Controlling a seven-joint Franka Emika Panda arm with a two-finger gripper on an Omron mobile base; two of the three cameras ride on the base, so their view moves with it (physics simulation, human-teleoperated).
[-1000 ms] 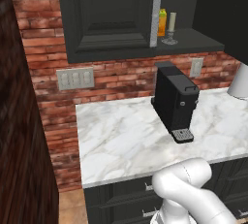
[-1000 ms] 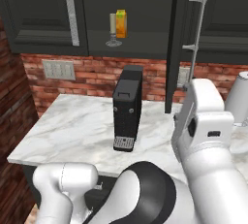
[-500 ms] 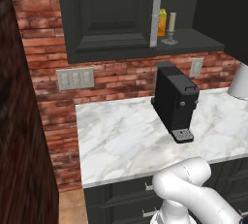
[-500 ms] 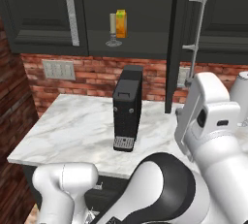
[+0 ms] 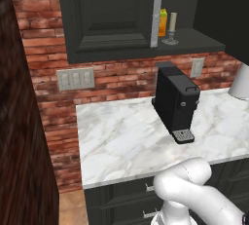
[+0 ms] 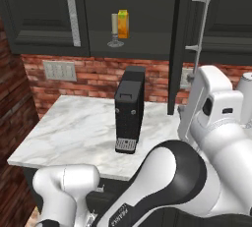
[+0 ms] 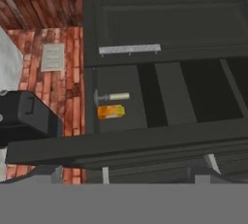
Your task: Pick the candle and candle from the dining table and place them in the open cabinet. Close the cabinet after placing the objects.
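claw: jaws wide, empty | silver-holder candle (image 6: 114,30): on cabinet shelf (image 5: 199,39) ahead of claw, just in front of orange carton (image 6: 123,24) | open door (image 6: 181,44): just beside claw | risk: shutting early leaves second candle out; a swing may clip coffee machine (image 5: 176,102)

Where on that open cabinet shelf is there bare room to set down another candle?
The cabinet shelf is bare to the right of the candle and carton, toward the open door. The left end, where those two stand close together, is crowded.
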